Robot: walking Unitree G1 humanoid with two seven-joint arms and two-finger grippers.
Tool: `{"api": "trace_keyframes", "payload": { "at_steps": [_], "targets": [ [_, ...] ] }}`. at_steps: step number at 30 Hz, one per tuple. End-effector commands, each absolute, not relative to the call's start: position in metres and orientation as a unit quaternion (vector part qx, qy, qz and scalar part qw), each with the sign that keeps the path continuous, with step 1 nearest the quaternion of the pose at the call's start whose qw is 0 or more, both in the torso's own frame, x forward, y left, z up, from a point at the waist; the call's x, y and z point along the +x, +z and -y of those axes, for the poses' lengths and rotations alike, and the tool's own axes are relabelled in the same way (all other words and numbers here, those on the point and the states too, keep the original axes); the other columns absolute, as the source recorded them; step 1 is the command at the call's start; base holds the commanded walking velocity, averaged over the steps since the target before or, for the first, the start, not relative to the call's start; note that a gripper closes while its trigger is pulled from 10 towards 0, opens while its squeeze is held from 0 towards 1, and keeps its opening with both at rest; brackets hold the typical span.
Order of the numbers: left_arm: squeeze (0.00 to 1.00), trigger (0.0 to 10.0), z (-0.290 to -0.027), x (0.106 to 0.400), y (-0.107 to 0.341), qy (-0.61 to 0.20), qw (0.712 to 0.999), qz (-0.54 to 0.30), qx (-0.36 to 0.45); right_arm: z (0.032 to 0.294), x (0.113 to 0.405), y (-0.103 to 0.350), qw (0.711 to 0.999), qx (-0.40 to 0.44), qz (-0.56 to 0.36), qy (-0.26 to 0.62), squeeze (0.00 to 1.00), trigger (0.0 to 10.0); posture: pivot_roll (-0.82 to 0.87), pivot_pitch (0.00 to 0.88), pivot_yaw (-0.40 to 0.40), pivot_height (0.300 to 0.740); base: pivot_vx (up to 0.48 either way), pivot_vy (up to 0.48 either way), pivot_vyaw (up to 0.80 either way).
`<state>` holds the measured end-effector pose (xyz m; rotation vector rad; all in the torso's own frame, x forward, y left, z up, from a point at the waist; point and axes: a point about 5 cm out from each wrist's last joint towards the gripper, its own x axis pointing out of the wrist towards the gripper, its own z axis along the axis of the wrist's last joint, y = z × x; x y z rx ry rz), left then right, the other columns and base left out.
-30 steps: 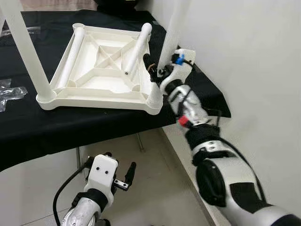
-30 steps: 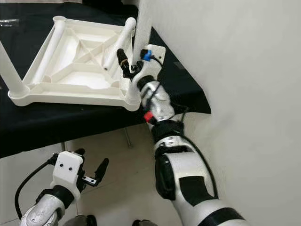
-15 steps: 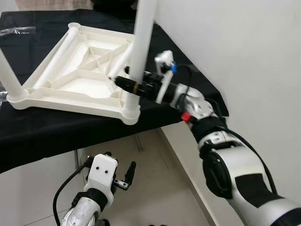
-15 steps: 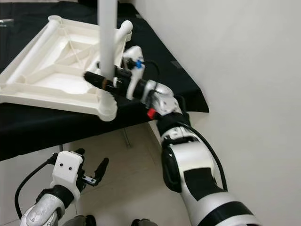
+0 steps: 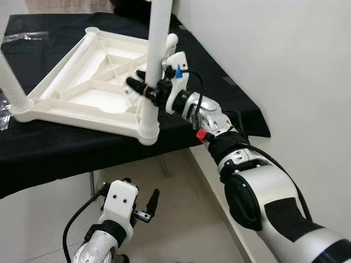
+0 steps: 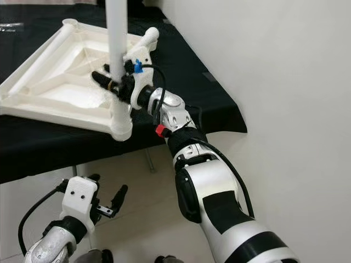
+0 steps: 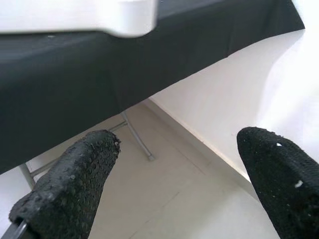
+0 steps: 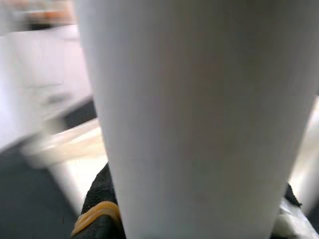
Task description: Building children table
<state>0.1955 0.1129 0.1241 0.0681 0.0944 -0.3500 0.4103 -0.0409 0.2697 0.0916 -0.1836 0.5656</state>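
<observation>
wall [image 5: 285, 60]: plain white, on the right | floor [image 5: 181, 219]: pale tiles | table [image 5: 66, 148]: draped in black cloth, grey metal legs [image 5: 163, 164] beneath | light: bright, even

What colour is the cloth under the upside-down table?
Black: the cloth shows best in the left eye view.

One tabletop [image 5: 104, 87], four legs [image 5: 156, 55], two grippers [image 5: 143, 90].

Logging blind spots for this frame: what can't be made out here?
- Upright table leg: its top is cut off by the upper edge of both eye views.
- Leg-to-socket fit on the tabletop: too small to judge how deep it sits.
- Right gripper: its finger contact is hidden behind the leg, and the right wrist view is blurred.
</observation>
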Motion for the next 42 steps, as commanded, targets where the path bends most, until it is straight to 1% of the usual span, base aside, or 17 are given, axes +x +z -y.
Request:
{"api": "trace_keyframes", "payload": {
  "at_steps": [1, 5, 7, 12, 13, 17, 18, 22, 23, 25, 26, 29, 32, 33, 35, 38, 42],
  "targets": [
    [0.0, 10.0, -0.111, 0.194, 0.12, -0.177, 0.982, -0.06, 0.029, 0.068, 0.419, 0.255, 0.988, 0.058, 0.056, 0.128, 0.0, 0.0, 0.14, 0.153, -0.153, 0.74, 0.0, 0.0, 0.0],
    [0.0, 10.0, -0.111, 0.194, 0.12, -0.177, 0.982, -0.06, 0.03, 0.077, 0.419, 0.251, 0.997, 0.054, 0.051, 0.033, 0.0, 0.0, 0.14, 0.144, -0.15, 0.74, 0.0, 0.0, 0.0],
    [0.0, 10.0, -0.11, 0.195, 0.12, -0.179, 0.982, -0.058, 0.032, 0.083, 0.416, 0.247, 0.994, 0.08, 0.043, -0.066, 0.0, 0.0, 0.13, 0.148, -0.152, 0.74, 0.0, 0.0, 0.0],
    [0.0, 10.0, -0.11, 0.196, 0.12, -0.177, 0.982, -0.057, 0.033, 0.074, 0.412, 0.246, 0.988, 0.115, 0.041, -0.097, 0.0, 0.0, 0.14, 0.136, -0.157, 0.74, 0.0, 0.0, 0.0],
    [0.0, 10.0, -0.11, 0.196, 0.12, -0.177, 0.982, -0.058, 0.033, 0.067, 0.411, 0.249, 0.988, 0.126, 0.05, -0.079, 0.0, 10.0, 0.14, 0.144, -0.154, 0.74, 0.0, 0.0, 0.0],
    [0.0, 10.0, -0.11, 0.197, 0.12, -0.177, 0.982, -0.057, 0.033, 0.054, 0.41, 0.255, 0.988, 0.134, 0.076, -0.025, 0.0, 10.0, 0.13, 0.142, -0.149, 0.74, 0.0, 0.0, 0.0],
    [0.0, 10.0, -0.11, 0.197, 0.12, -0.178, 0.982, -0.057, 0.033, 0.053, 0.409, 0.256, 0.987, 0.133, 0.087, -0.017, 1.0, 10.0, 0.13, 0.144, -0.154, 0.74, 0.0, 0.0, 0.0],
    [0.0, 10.0, -0.109, 0.197, 0.12, -0.179, 0.982, -0.058, 0.031, 0.066, 0.41, 0.255, 0.988, 0.113, 0.107, 0.008, 1.0, 10.0, 0.13, 0.142, -0.159, 0.74, 0.0, 0.0, 0.0],
    [0.0, 10.0, -0.109, 0.196, 0.12, -0.178, 0.982, -0.058, 0.03, 0.069, 0.412, 0.254, 0.984, 0.131, 0.095, 0.072, 0.0, 10.0, 0.13, 0.144, -0.158, 0.74, 0.0, 0.0, 0.0],
    [0.0, 10.0, -0.109, 0.196, 0.12, -0.178, 0.982, -0.058, 0.03, 0.069, 0.412, 0.254, 0.984, 0.131, 0.095, 0.072, 0.0, 10.0, 0.13, 0.144, -0.158, 0.74, 0.0, 0.0, 0.0],
    [0.0, 10.0, -0.109, 0.196, 0.12, -0.177, 0.982, -0.059, 0.029, 0.074, 0.412, 0.253, 0.965, 0.116, 0.086, 0.221, 0.0, 10.0, 0.13, 0.144, -0.158, 0.74, 0.0, 0.0, 0.0],
    [0.0, 10.0, -0.109, 0.197, 0.12, -0.177, 0.982, -0.058, 0.029, 0.076, 0.409, 0.251, 0.946, 0.086, 0.081, 0.302, 0.0, 10.0, 0.12, 0.144, -0.16, 0.74, 0.0, 0.0, 0.0],
    [0.0, 10.0, -0.109, 0.197, 0.12, -0.179, 0.982, -0.056, 0.029, 0.08, 0.393, 0.242, 0.862, 0.01, 0.06, 0.503, 0.0, 10.0, 0.13, 0.145, -0.161, 0.74, 0.0, 0.0, 0.0],
    [0.0, 10.0, -0.109, 0.197, 0.12, -0.179, 0.982, -0.056, 0.029, 0.08, 0.393, 0.242, 0.862, 0.01, 0.06, 0.503, 0.0, 10.0, 0.13, 0.145, -0.161, 0.74, 0.0, 0.0, 0.0],
    [0.0, 10.0, -0.109, 0.197, 0.12, -0.176, 0.982, -0.057, 0.03, 0.073, 0.383, 0.239, 0.805, -0.02, 0.048, 0.591, 0.0, 10.0, 0.14, 0.147, -0.162, 0.74, 0.0, 0.0, 0.0],
    [0.0, 10.0, -0.11, 0.197, 0.12, -0.174, 0.983, -0.058, 0.03, 0.066, 0.379, 0.241, 0.776, -0.021, 0.042, 0.629, 0.0, 10.0, 0.14, 0.148, -0.162, 0.74, 0.0, 0.0, 0.0],
    [0.0, 10.0, -0.11, 0.197, 0.12, -0.173, 0.983, -0.058, 0.031, 0.053, 0.38, 0.247, 0.779, -0.024, 0.048, 0.625, 0.0, 10.0, 0.14, 0.161, -0.164, 0.74, 0.0, 0.0, 0.0]
  ]
}}
